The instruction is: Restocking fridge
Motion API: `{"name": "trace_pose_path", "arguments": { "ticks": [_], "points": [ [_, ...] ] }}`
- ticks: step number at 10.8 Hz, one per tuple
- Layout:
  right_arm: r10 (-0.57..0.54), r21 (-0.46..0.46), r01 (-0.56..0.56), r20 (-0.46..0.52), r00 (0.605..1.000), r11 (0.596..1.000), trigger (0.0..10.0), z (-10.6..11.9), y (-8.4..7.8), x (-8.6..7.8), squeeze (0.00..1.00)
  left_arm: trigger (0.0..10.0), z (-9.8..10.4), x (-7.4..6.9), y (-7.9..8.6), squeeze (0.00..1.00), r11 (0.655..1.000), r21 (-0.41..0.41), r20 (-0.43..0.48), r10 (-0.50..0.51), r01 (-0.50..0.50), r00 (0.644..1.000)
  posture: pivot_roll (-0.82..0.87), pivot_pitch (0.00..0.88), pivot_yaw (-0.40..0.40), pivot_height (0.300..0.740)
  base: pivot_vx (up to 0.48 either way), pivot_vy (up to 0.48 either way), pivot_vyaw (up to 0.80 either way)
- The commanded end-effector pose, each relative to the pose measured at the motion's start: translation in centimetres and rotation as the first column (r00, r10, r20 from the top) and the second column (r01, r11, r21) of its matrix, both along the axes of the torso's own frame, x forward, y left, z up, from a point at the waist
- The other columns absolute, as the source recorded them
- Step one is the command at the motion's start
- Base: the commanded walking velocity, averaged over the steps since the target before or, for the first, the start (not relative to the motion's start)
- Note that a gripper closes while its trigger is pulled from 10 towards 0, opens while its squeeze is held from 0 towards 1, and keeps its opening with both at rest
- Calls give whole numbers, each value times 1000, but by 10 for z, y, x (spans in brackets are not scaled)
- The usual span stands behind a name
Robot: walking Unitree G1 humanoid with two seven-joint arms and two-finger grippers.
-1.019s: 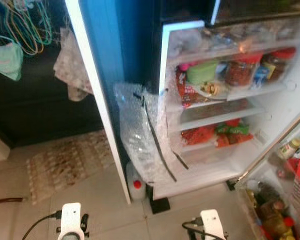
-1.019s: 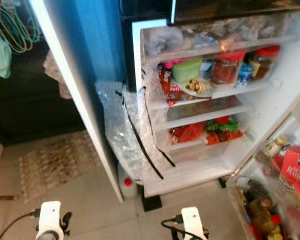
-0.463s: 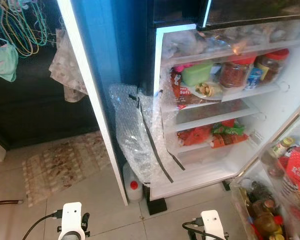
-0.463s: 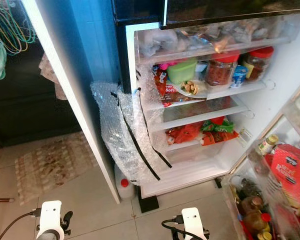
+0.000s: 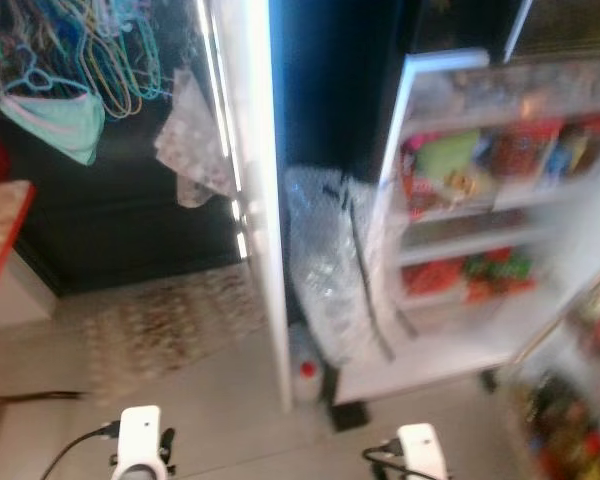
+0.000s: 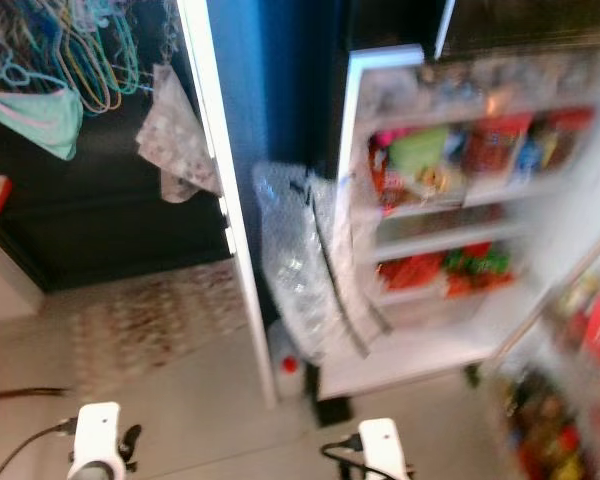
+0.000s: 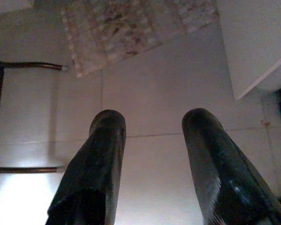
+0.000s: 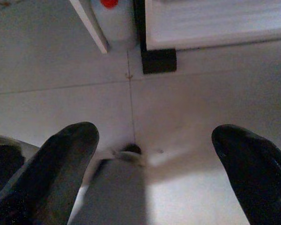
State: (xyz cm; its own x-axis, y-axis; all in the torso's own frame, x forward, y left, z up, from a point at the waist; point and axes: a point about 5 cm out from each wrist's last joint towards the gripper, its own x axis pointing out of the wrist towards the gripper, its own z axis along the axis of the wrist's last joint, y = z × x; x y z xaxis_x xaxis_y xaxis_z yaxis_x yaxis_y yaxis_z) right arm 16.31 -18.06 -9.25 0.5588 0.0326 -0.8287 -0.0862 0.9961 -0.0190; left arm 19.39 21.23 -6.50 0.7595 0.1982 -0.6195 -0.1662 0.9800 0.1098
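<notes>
Hands: your left gripper point(image 7: 152, 164) and right gripper point(image 8: 173, 173) hang low over the floor, both spread wide, empty.
Fridge: white open fridge point(image 5: 500, 330) stands ahead, well beyond both.
Goods: red-lidded jars point(image 6: 490, 135) look rigid, breakable, likely heavy; grasp the body.

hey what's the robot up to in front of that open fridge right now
Nothing is being handled yet. The robot stands on the tiled floor facing the open fridge, whose shelves hold jars and packets. Bubble wrap hangs at the fridge's left side, above a red-capped jug on the floor. The left gripper and right gripper both hang low over the floor tiles, fingers open and holding nothing. The head views are blurred.
</notes>
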Motion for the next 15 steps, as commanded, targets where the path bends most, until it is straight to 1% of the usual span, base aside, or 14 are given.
{"name": "trace_pose_path", "arguments": {
  "ticks": [1, 2, 4, 5, 6, 7, 8, 9, 11, 13, 14, 15],
  "points": [
    [-16, 9, 16, -14, 1000, 1000, 10000, -2, 2, -3, 0, 10000, -2, -6, 5, 0, 1000, 17, -28, -5, 6, 1000, -21, 0, 37, 740, 0, 480, -744],
    [-17, 8, 18, -16, 1000, 1000, 10000, -2, 1, -3, 0, 10000, -3, -6, 6, 0, 1000, 17, -32, -7, 7, 999, -21, 0, 38, 740, 0, 281, -738],
    [-21, 3, 21, -15, 1000, 1000, 10000, -2, 1, -3, 0, 10000, -4, -8, 7, 0, 999, 24, -50, -21, 22, 999, -23, 0, 40, 740, 0, 0, -731],
    [-13, -20, 12, -13, 1000, 1000, 10000, -2, 0, -3, 0, 10000, -5, -9, 8, 0, 1000, 13, -61, -16, 17, 998, -18, 0, 40, 740, 0, 0, -731],
    [-13, -26, 13, -8, 1000, 1000, 10000, -1, 0, -2, 0, 10000, -5, -10, 10, 0, 1000, 3, -61, 2, -1, 998, -18, 0, 40, 740, 0, 0, -731],
    [6, -38, -6, -1, 1000, 999, 10000, 0, 0, 0, 0, 10000, -6, -13, 15, 0, 1000, -4, -66, 29, -29, 997, -17, 0, 40, 740, 0, 0, -731],
    [60, -47, -59, 14, 998, 997, 10000, 1, 0, 2, 0, 10000, -8, -16, 15, 0, 1000, -1, -88, 17, -17, 996, -6, 5, 38, 740, 0, 0, -725],
    [56, -30, -55, 27, 998, 998, 10000, 2, -1, 2, 0, 10000, -9, -18, 18, 0, 999, -12, -101, 39, -40, 994, -13, 11, 45, 740, 0, 0, -731],
    [63, 43, -63, 19, 998, 997, 10000, 0, 1, -3, 0, 10000, -11, -20, 15, 0, 1000, -20, -126, 19, -22, 992, -23, 14, 52, 740, 0, 0, -725],
    [68, 79, -69, 15, 998, 994, 10000, 0, 3, -5, 0, 10000, -11, -18, 13, 0, 999, -28, -134, 14, -18, 991, -34, 24, 65, 740, 0, 0, -725],
    [58, 75, -59, 15, 998, 995, 10000, 0, 2, -4, 0, 10000, -12, -19, 13, 0, 1000, -23, -143, 9, -12, 990, -33, 24, 64, 740, 0, 0, -731],
    [22, 50, -23, 18, 1000, 998, 10000, 0, -2, -3, 0, 10000, -12, -19, 13, 0, 1000, -24, -146, 11, -14, 989, -27, 22, 67, 740, 0, 0, -719]
  ]
}}
